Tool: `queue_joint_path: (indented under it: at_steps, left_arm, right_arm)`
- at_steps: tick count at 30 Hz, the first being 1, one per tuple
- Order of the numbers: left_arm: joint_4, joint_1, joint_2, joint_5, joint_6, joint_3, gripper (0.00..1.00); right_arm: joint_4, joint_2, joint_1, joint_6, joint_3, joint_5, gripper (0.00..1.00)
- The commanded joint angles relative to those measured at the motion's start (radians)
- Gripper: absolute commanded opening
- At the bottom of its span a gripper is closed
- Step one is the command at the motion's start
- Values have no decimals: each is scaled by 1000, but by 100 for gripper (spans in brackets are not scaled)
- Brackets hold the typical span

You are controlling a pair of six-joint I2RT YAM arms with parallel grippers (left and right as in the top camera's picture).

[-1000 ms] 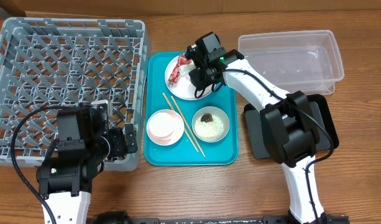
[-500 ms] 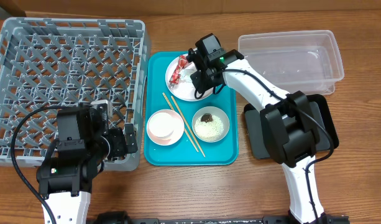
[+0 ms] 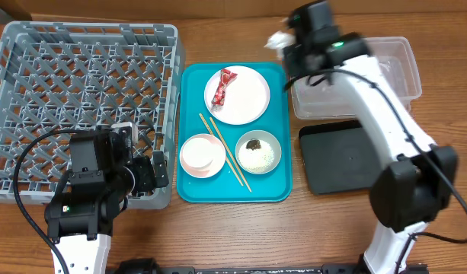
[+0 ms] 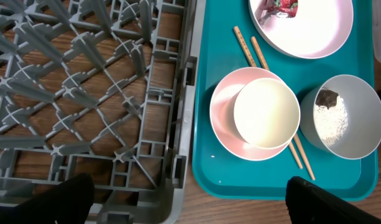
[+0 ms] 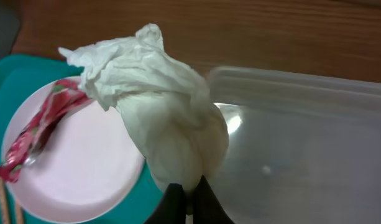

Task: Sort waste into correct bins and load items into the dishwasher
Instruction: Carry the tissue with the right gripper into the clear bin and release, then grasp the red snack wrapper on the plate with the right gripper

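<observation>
My right gripper (image 3: 285,44) is shut on the crumpled white tissue (image 3: 278,37) and holds it above the left end of the clear tub (image 3: 407,70). In the right wrist view the tissue (image 5: 159,106) hangs from the fingertips (image 5: 187,200). The red wrapper (image 3: 220,87) lies on the white plate (image 3: 248,103). The small white cup (image 4: 266,112) sits in the pinkish bowl (image 4: 222,121). The greenish bowl (image 3: 258,152) holds rice and a brown scrap (image 3: 254,144). The chopsticks (image 3: 227,154) lie between the bowls. My left gripper (image 3: 158,169) is open and empty at the dish rack's (image 3: 81,91) front right corner.
The teal serving tray (image 3: 189,190) holds the plate and both bowls between the rack and the bins. The black tray (image 3: 347,156) lies in front of the clear tub, on the right. Bare wooden table runs along the front edge.
My right gripper has lifted the tissue off the plate and carried it up and right to the clear tub's left end. The left arm has not moved.
</observation>
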Motion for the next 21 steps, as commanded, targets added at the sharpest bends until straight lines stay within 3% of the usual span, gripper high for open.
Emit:
queue_joint_path:
  at_steps: [1, 3, 5, 7, 14, 21]
  left_arm:
    - [1, 1, -3, -7, -14, 26, 100]
    - [1, 1, -3, -7, -14, 26, 100]
    - [1, 1, -3, -7, -14, 26, 100]
    - [1, 1, -3, -7, -14, 26, 100]
    - [2, 1, -3, -7, -14, 26, 100]
    - [1, 1, -3, -7, -14, 26, 100]
  right_arm:
    - [-29, 4, -54, 82, 7, 29, 5]
    - [-45, 4, -77, 90, 7, -26, 24]
    - [-46, 4, -91, 90, 7, -95, 60]
    - [-43, 4, -97, 90, 7, -136, 75]
    - [50, 5, -71, 193, 7, -406, 77]
    - [155, 45, 85, 256, 7, -287, 82]
